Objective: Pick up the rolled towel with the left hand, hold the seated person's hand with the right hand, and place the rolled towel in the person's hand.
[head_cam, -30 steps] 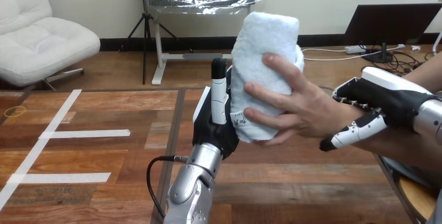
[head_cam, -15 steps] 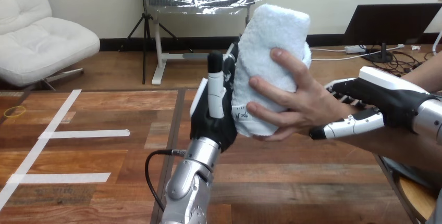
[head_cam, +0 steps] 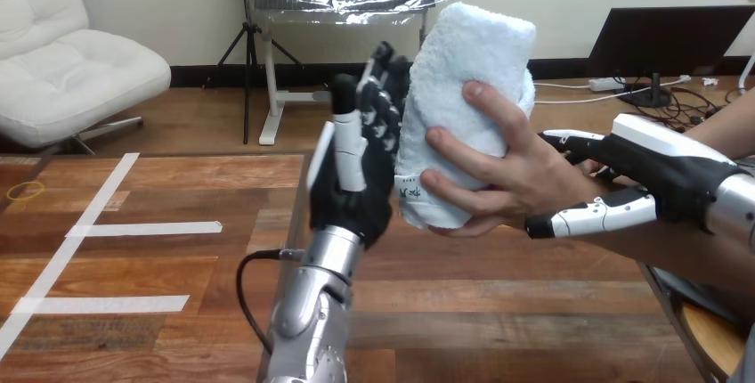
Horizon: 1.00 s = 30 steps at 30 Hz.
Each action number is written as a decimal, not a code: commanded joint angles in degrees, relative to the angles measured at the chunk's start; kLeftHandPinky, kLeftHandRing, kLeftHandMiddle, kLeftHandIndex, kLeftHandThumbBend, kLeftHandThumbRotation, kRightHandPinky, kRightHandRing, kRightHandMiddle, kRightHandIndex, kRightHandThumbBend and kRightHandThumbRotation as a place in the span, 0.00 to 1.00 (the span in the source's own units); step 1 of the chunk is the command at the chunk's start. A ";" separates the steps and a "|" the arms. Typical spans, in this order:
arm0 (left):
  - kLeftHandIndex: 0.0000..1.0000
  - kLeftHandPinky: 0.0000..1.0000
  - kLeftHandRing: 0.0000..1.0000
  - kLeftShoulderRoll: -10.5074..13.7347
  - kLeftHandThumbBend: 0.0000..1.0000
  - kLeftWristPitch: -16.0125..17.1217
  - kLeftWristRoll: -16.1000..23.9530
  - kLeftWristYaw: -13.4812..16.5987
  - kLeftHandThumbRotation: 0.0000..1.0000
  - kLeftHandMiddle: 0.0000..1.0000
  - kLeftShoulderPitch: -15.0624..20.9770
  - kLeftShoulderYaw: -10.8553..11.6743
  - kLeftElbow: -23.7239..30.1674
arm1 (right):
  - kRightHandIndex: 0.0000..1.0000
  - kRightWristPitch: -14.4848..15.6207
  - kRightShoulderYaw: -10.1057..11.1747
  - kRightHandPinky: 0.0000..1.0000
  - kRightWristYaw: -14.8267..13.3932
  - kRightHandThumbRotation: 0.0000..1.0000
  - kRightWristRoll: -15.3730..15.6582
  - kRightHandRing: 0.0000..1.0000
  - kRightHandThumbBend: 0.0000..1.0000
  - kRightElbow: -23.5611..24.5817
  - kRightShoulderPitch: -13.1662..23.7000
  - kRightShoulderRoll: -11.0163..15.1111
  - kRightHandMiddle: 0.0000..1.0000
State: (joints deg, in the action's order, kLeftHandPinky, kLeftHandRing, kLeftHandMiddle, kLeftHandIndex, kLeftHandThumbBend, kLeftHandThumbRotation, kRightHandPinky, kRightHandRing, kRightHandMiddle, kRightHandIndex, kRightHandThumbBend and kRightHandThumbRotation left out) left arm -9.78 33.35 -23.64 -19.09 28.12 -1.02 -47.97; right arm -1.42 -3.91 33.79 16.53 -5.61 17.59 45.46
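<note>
**Left hand [head_cam: 352, 194] open at the rolled towel's [head_cam: 465, 62] left flank**

Fingers [head_cam: 381, 89] are straight and pointing up, grasping nothing. You cannot tell whether they brush the cloth or stand just clear of it.

The towel stands upright, its long axis near vertical, raised well above the wooden table [head_cam: 160, 258]. The person's hand [head_cam: 509, 174] comes in from the towel's right, fingers wrapped round its lower half, and carries the roll.

The right hand [head_cam: 666, 169], further right of the towel, is opening around the person's wrist [head_cam: 570, 183], thumb [head_cam: 589, 216] beneath and fingers over the top.

Judgement: placement looks done, and clearing the left hand is what remains. The towel lies directly to that hand's right, parallel to its fingers. Draw away leftward, not up along the roll, or you may drag it loose.
</note>
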 commanded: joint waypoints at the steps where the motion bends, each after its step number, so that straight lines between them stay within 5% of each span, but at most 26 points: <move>1: 0.99 1.00 1.00 -0.51 1.00 -0.36 0.61 -0.18 1.00 0.98 -0.49 2.05 4.21 | 0.93 -0.41 2.26 0.71 -0.93 0.64 -1.27 0.91 1.00 3.34 -0.37 0.00 0.93; 16: 0.97 1.00 0.99 3.28 1.00 -2.60 1.33 -0.96 1.00 0.96 -4.93 4.22 12.92 | 0.91 -1.78 5.07 0.60 -5.28 0.84 -0.16 0.83 1.00 7.49 -4.16 -0.02 0.88; 30: 0.93 1.00 0.96 8.34 1.00 -8.03 2.85 -2.36 1.00 0.93 -12.96 3.31 28.29 | 0.91 -1.96 8.55 0.64 -9.57 0.99 -2.01 0.83 0.95 11.58 -8.84 -1.64 0.88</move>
State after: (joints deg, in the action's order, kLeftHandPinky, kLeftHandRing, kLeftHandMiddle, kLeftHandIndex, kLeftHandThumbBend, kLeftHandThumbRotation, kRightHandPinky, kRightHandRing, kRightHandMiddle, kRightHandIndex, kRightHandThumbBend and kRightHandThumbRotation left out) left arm -3.62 27.13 -21.89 -19.76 17.35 2.96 -29.28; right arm -2.36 0.26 27.59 15.97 1.42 8.68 45.25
